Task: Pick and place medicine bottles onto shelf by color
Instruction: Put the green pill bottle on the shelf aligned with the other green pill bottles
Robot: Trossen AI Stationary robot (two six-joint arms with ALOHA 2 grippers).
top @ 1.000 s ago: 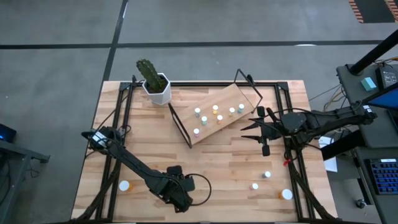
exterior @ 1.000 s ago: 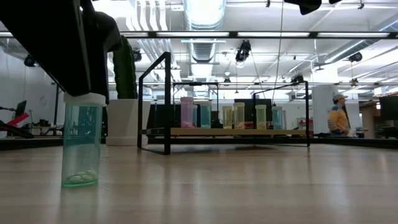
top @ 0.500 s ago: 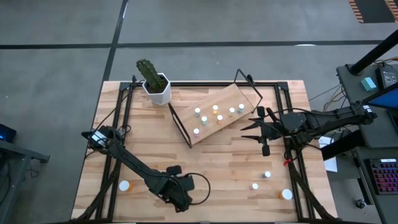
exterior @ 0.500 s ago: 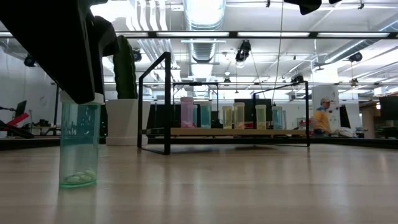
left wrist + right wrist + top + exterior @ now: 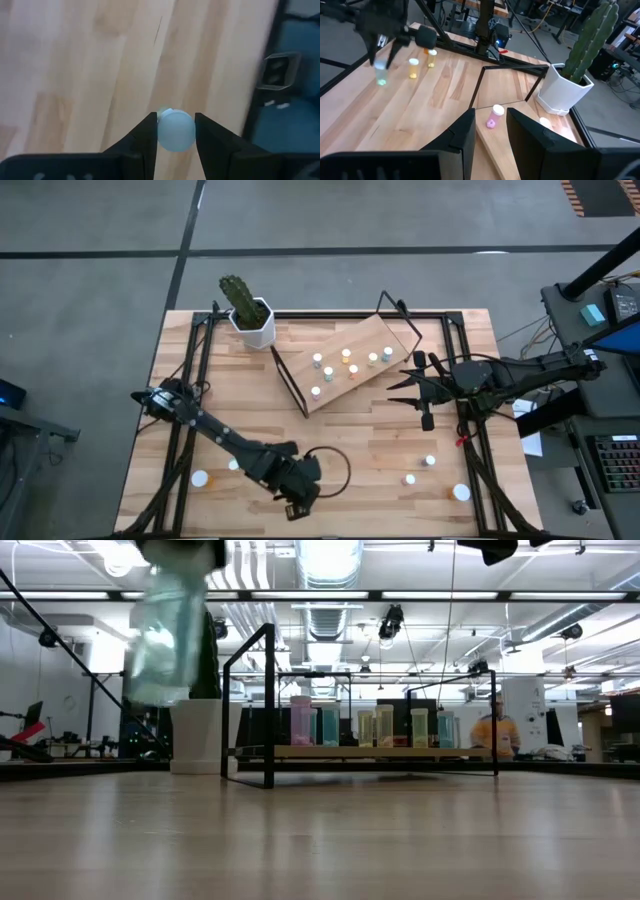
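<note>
My left gripper (image 5: 296, 502) is near the table's near edge, left of centre, shut on a pale green see-through bottle (image 5: 165, 630) held up above the table. The bottle's cap (image 5: 176, 131) shows between the fingers in the left wrist view. The light-wood shelf (image 5: 345, 365) on its black wire frame stands at the middle far side with several small bottles on it. My right gripper (image 5: 405, 388) is open and empty, in the air beside the shelf's right end. My left gripper pinches the bottle at its round cap (image 5: 176, 131) between the two fingers (image 5: 147, 135). The fingers come from above, pointing down. The bottle hangs below them, about upright and lifted clear of the table (image 5: 320, 840).
Two loose bottles (image 5: 200, 478) (image 5: 233, 465) stand near the near left corner, and three more (image 5: 429, 461) (image 5: 410, 478) (image 5: 461, 492) at the near right. A cactus in a white pot (image 5: 250, 315) stands at the far edge, left of the shelf.
My left gripper has gone up with the pale green bottle and a little toward the table's right edge. The bottle stood on the table a second ago and now hangs clear above it.
</note>
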